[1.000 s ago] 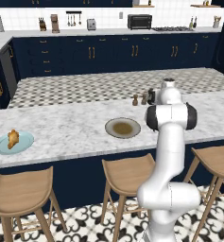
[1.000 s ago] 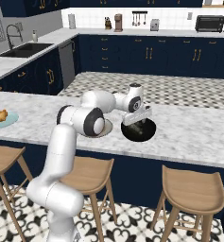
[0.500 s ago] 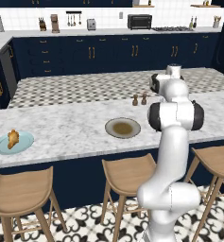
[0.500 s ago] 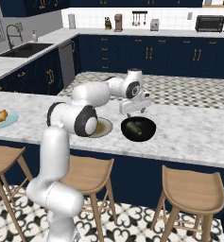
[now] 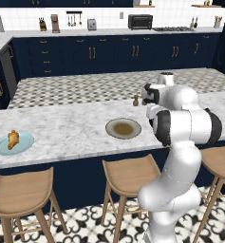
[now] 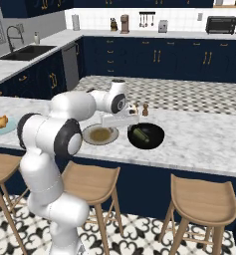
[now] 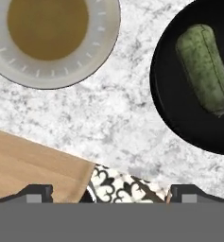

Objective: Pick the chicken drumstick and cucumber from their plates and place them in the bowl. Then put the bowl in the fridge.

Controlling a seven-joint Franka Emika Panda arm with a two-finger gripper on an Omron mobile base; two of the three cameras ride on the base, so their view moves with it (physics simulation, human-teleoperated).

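At right of the hand view, the cucumber (image 7: 204,67) is lying in the black bowl (image 7: 179,118); the gripper (image 7: 111,191), jaws spread and empty, is hovering beside the grey-beige plate (image 7: 85,66).

Counter (image 7: 108,113): white marble look, grey veining, smooth. Bowl (image 7: 179,108): black, matt, no shine. Cucumber (image 7: 204,68): dull green, finely mottled skin (faint lengthwise crease). Grey-beige plate (image 7: 101,45): ceramic look, smooth rim with pale tick marks, flat brown centre. Stools (image 5: 128,173): light wood, visible grain, satin. Floor (image 5: 85,228): patterned tile, black on white. Arm (image 5: 180,128): glossy white plastic, dark joints. Drumstick (image 5: 13,139): golden-brown, lumpy. Blue plate (image 5: 23,146): pale, smooth.
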